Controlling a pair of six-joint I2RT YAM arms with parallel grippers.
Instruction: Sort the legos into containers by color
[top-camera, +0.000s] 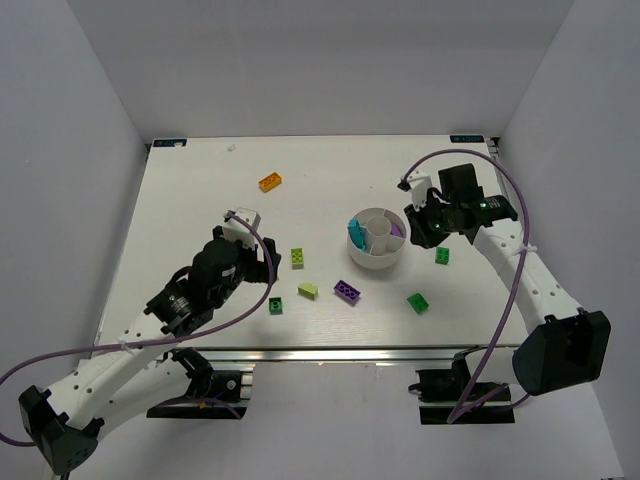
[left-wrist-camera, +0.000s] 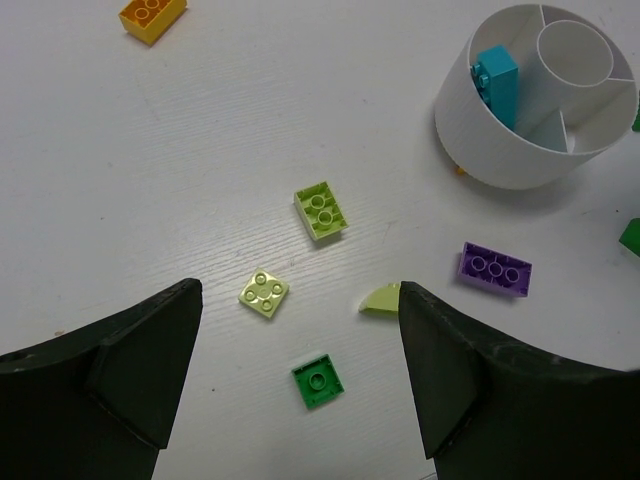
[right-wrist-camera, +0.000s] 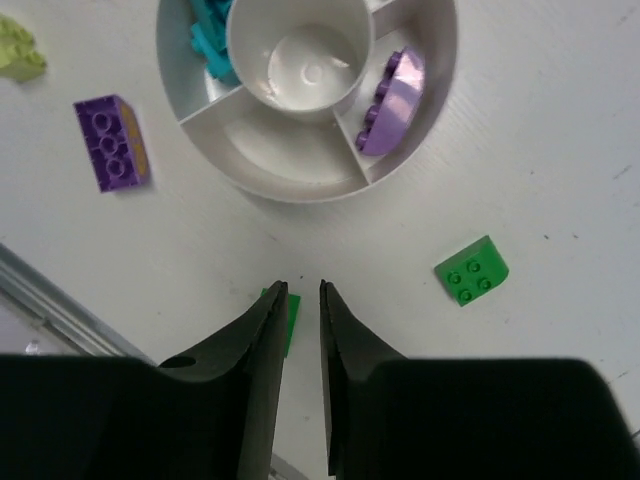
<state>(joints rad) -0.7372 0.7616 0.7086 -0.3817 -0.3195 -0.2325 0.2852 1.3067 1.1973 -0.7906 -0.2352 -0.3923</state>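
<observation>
Over the left half of the tabletop (top-camera: 190, 190), the left arm is bent low, the left pincer (left-wrist-camera: 298, 290) spread wide above a dark green brick (left-wrist-camera: 318, 382). Beside the white dish (right-wrist-camera: 300, 190), the right pincer (right-wrist-camera: 301, 290) is held almost closed, empty. A green brick (right-wrist-camera: 292, 322) is half hidden behind one finger. A cyan brick (right-wrist-camera: 208, 40) and a purple brick (right-wrist-camera: 392, 105) are seen in separate compartments.

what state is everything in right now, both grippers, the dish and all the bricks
left gripper: jaws wide open, empty
right gripper: jaws nearly shut, empty
dish: upright, middle cup empty
cyan brick: inside one dish compartment
curved purple brick: tilted inside another compartment
flat purple brick: loose, outside the dish
orange brick: loose, outside the dish
lime bricks: three, loose
green bricks: three, loose
</observation>
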